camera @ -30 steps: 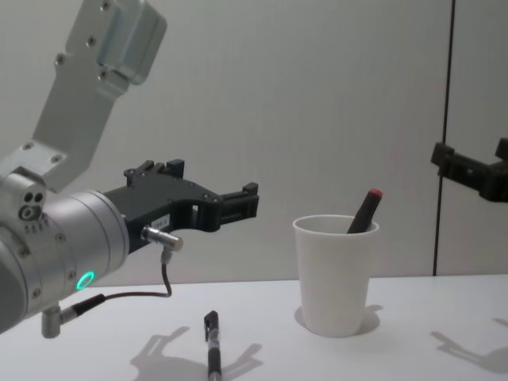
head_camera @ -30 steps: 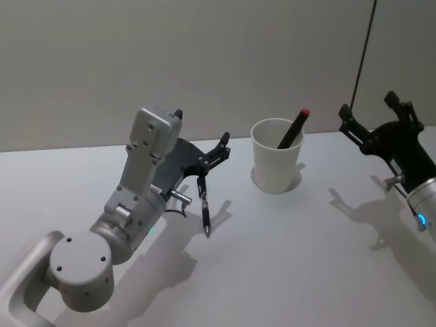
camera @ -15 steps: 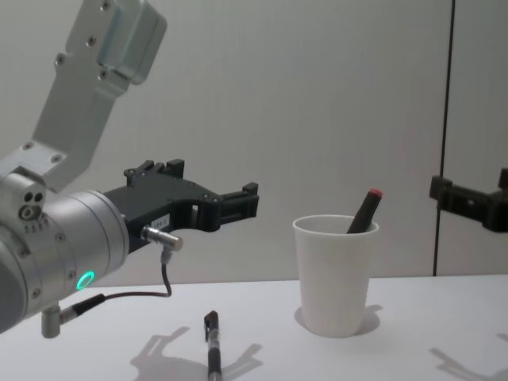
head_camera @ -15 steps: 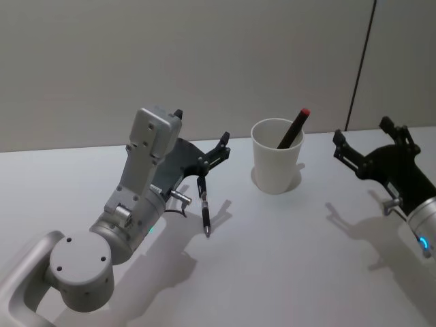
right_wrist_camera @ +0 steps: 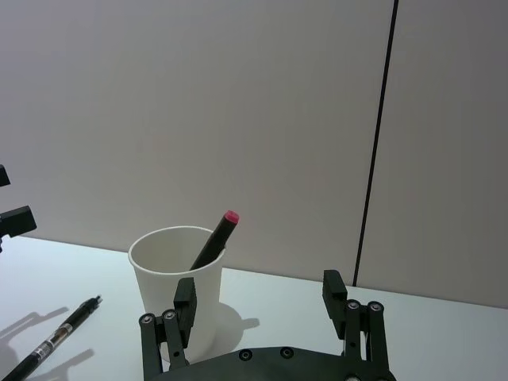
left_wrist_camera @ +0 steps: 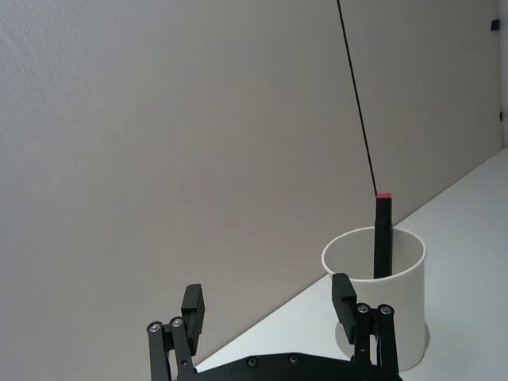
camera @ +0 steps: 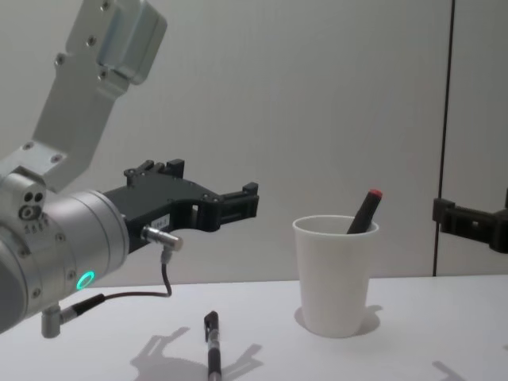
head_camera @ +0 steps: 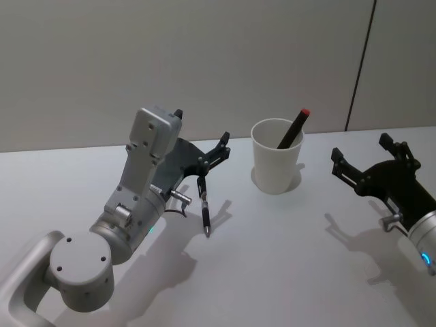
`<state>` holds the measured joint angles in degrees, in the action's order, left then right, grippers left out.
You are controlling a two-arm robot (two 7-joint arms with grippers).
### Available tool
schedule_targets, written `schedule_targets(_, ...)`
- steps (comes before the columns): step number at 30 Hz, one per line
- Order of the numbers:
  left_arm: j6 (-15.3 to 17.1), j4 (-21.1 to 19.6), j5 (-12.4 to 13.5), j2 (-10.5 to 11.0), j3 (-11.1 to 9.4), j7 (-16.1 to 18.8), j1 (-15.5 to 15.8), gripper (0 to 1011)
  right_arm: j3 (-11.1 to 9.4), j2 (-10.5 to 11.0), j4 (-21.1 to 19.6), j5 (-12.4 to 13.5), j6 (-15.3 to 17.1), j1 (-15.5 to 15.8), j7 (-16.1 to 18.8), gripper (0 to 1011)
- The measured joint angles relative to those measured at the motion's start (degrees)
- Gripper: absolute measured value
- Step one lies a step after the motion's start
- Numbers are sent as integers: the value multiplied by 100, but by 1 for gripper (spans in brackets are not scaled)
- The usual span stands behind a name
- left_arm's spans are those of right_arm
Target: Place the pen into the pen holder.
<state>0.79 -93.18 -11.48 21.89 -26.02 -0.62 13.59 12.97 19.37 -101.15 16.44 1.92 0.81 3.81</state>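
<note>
The pen holder (head_camera: 276,167) (camera: 335,278) (left_wrist_camera: 409,302) (right_wrist_camera: 159,266) is a white paper cup standing upright at the back of the table. A dark pen with a red tip (head_camera: 293,128) (camera: 365,209) (left_wrist_camera: 382,238) (right_wrist_camera: 216,236) leans inside it. A second black pen (head_camera: 204,211) (camera: 213,349) (right_wrist_camera: 54,341) lies flat on the table, left of the cup. My left gripper (head_camera: 219,148) (camera: 248,203) (left_wrist_camera: 267,298) hovers open above that pen, holding nothing. To the right of the cup, my right gripper (head_camera: 361,150) (right_wrist_camera: 258,292) is open and empty, pointing at the cup.
The white tabletop (head_camera: 286,259) meets a plain grey wall (head_camera: 204,61) right behind the cup. A dark vertical seam (head_camera: 360,61) runs down the wall on the right.
My right gripper has come down and drawn back from the wall, still open and empty. The left arm, both pens and the cup have not moved.
</note>
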Motion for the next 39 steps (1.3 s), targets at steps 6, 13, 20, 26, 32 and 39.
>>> schedule_targets(6,0,0,0,0,0,0,0,1001,0,1,-8,-1,7,4,-3,1001)
schedule_targets(13,21,-3,-5,2,3,-20,-8,1001,-2,-3,-8,-1,7,3,-3,1001)
schedule_targets(20,170,-96,-112,56,25,-123,-65,1001,-4,-4,-8,-1,6,3,-2,1002)
schedule_targets(26,316,-208,-220,117,39,-197,-150,1001,-4,-4,-8,1,4,3,-1,1001)
schedule_targets(32,526,-355,-358,198,51,-274,-256,1001,-4,-3,-8,3,3,3,1,1002)
schedule_targets(39,784,-499,-503,256,53,-337,-374,1001,-4,-4,-8,3,2,3,1,1001)
